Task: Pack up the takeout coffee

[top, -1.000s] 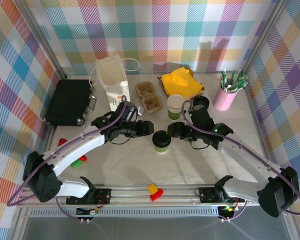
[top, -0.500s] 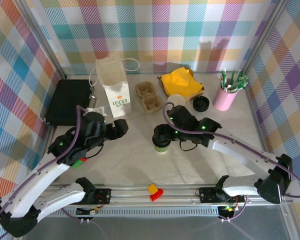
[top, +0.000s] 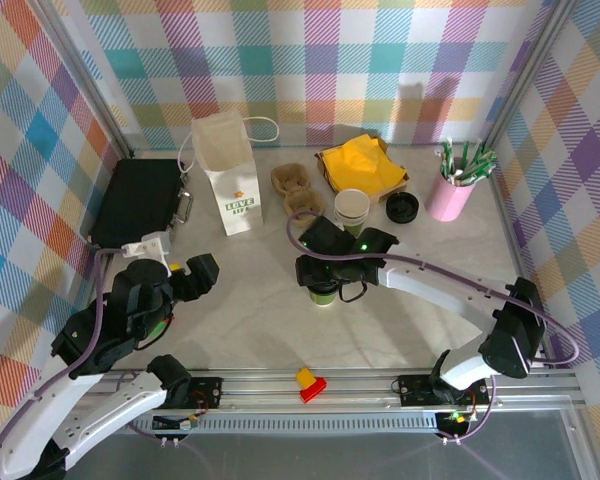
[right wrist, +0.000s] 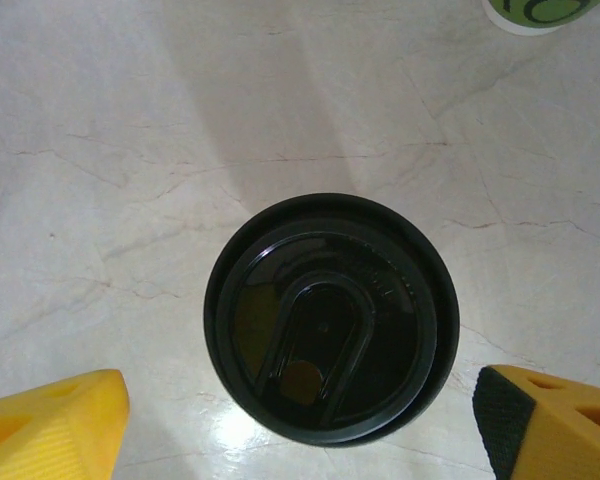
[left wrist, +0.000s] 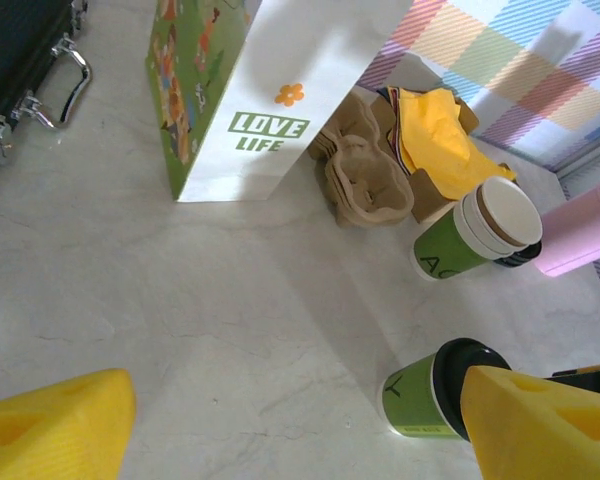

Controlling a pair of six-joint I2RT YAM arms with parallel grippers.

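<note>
Overhead, right gripper [right wrist: 300,425] (jaws wide) straddles takeout coffee [right wrist: 330,318]; paper bag [top: 230,172] nearby.

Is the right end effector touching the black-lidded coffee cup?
Apart. In the right wrist view, bare table shows between the coffee cup and both fingers of the right end effector.

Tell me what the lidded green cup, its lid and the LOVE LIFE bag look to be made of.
Green cup: likely paper, with a matte printed wall that shows no shine. Lid: probably moulded plastic, glossy black, with bright highlights and a raised pressed shape on top. Bag: paper by its look, with a flat matte white face, crisp folded edges and a printed side panel.
</note>
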